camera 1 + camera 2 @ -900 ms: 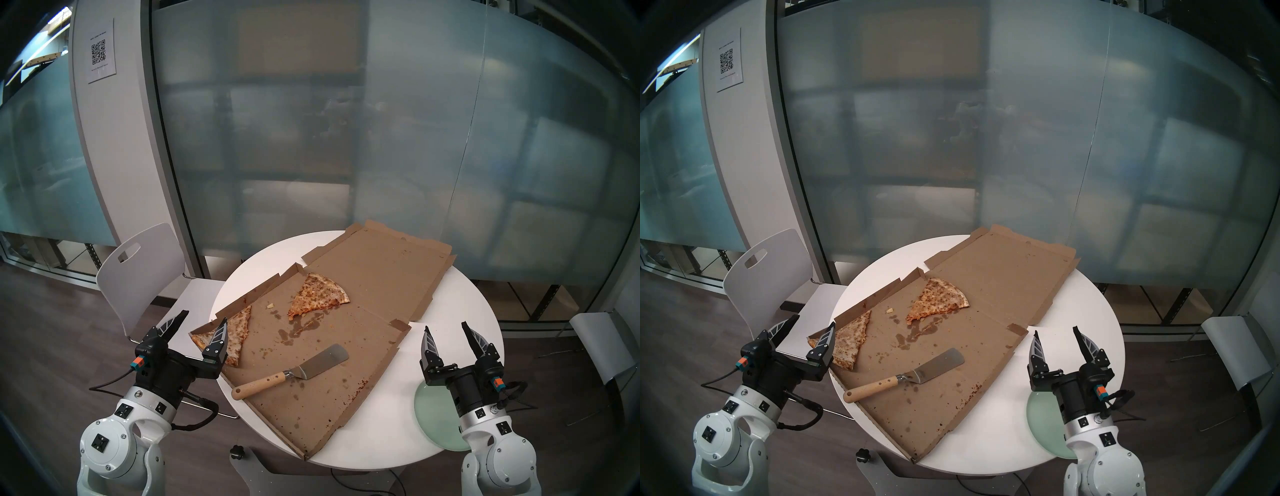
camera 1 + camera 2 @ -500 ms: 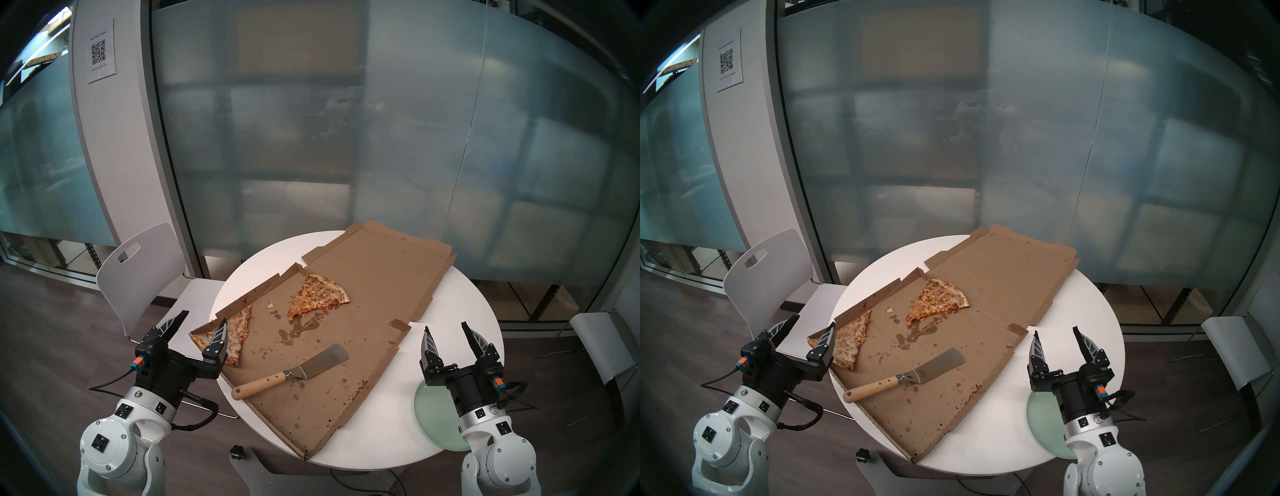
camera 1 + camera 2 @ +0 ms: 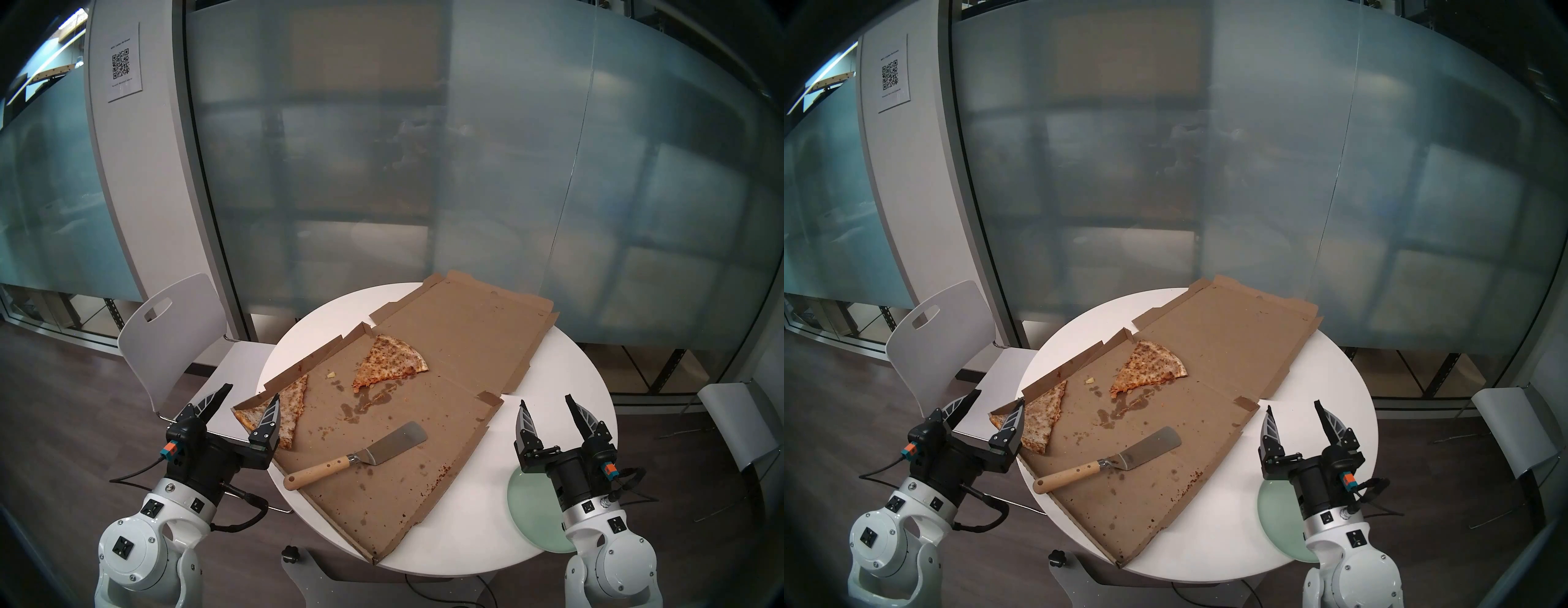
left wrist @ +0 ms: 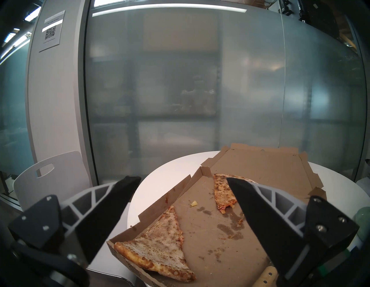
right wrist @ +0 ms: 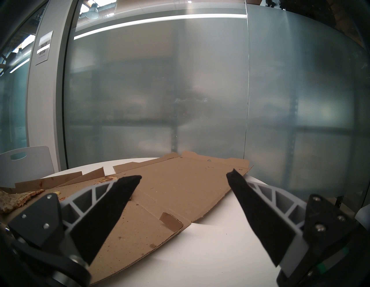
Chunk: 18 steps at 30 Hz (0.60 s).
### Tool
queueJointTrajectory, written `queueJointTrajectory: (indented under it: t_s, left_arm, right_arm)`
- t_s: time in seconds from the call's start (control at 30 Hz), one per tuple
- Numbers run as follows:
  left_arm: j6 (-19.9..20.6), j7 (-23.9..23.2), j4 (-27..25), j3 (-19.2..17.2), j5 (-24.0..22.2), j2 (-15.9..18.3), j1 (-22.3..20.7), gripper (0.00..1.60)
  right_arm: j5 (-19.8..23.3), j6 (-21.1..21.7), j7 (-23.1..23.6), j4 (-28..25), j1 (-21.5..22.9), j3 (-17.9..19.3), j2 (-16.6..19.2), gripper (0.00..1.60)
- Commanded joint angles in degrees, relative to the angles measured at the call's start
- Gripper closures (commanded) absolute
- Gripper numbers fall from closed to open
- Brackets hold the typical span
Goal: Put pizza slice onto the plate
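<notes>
Round white table (image 3: 551,373) before me, opened cardboard box (image 3: 424,424) across it, mint plate (image 3: 532,505) at its near right (half hidden, seemingly bare), pale pizza slice (image 3: 290,403) in the box's left corner, my left gripper (image 3: 250,392) and right gripper (image 3: 547,401) both spread wide, empty.

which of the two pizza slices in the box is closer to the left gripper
The long, narrow, pale whitish-tan slice at the cardboard box's left corner, right by the open left gripper. The shorter, wider orange slice lies farther back.
</notes>
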Motion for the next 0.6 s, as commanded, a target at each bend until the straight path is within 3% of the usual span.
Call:
queueJointTrajectory:
  t_s: [0.0, 0.2, 0.57]
  left_arm:
    - [0.35, -4.54, -3.37, 0.44, -1.09, 2.58, 3.26, 0.0]
    - [2.57, -9.43, -3.25, -1.53, -1.19, 6.32, 4.51, 0.0]
    - [9.53, -21.11, 0.92, -8.11, -4.98, 14.4, 0.3, 0.0]
  right_arm:
    - [-0.02, -0.21, 0.07, -1.15, 0.12, 0.03, 0.11, 0.0]
    - [-0.03, -0.21, 0.08, -1.16, 0.12, 0.03, 0.1, 0.0]
    - [-0.03, -0.22, 0.09, -1.14, 0.13, 0.03, 0.09, 0.0]
